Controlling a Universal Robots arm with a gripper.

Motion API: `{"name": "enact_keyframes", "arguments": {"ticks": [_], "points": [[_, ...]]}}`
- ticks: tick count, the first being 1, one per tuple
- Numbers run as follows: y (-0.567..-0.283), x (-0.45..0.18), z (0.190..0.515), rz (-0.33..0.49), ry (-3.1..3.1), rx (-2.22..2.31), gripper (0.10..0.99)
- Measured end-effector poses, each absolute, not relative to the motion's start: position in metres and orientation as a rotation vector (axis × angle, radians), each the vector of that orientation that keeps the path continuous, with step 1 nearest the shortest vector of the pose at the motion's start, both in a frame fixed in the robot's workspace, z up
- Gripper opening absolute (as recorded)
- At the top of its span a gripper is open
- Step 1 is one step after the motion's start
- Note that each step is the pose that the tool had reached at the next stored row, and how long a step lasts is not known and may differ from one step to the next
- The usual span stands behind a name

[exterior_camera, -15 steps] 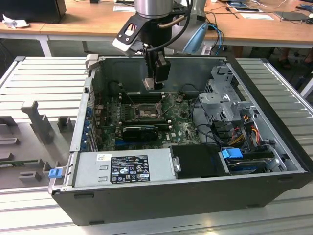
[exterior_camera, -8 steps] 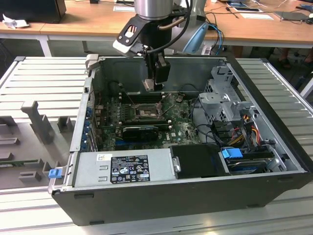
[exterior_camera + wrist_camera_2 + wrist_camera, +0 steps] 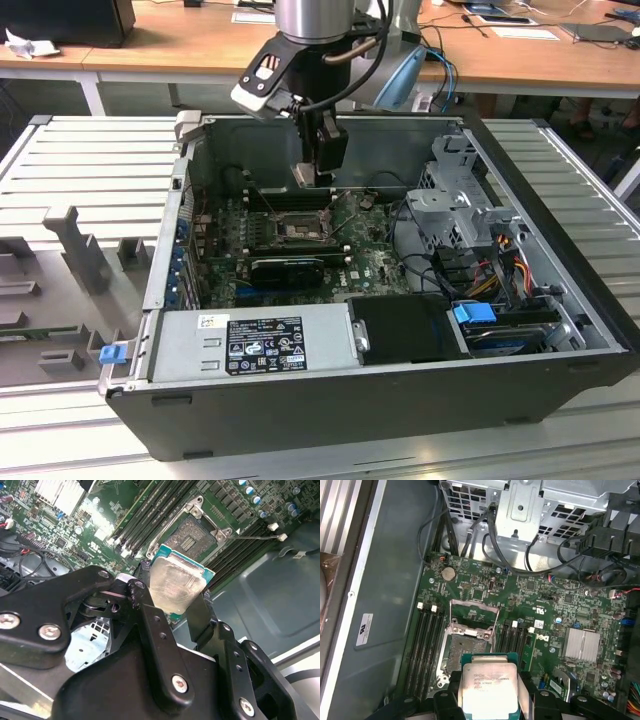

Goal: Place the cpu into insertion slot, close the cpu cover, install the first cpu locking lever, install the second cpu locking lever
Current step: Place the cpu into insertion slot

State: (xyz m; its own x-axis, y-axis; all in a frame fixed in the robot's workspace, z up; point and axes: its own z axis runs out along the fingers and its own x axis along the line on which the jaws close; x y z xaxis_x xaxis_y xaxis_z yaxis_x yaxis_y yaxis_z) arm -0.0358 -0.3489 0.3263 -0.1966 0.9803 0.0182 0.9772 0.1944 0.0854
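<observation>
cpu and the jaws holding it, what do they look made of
The cpu has a pale silvery lid that looks metal, dull and slightly smudged, on a thin green board rim. The jaws shut on it are matte black, plastic or coated metal, hard to tell; their silvery screws look like steel.

In the first wrist view, the chip (image 3: 487, 687) runs off the picture's edge on the side toward my wrist. It also covers part of the socket (image 3: 464, 652) behind it. In the second wrist view, my gripper (image 3: 175, 586) clamps two opposite sides of the chip and hides them. The gripper's black body conceals much of the circuit board (image 3: 65, 540). In the exterior view, the socket's inner detail is too small to tell.
</observation>
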Motion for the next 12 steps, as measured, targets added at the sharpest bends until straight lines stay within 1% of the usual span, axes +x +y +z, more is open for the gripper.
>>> {"name": "enact_keyframes", "arguments": {"ticks": [8,12], "points": [[-0.349,-0.036,0.318,0.119,2.397,1.966,0.529],[-0.349,-0.036,0.306,0.112,2.388,1.986,0.529]]}}
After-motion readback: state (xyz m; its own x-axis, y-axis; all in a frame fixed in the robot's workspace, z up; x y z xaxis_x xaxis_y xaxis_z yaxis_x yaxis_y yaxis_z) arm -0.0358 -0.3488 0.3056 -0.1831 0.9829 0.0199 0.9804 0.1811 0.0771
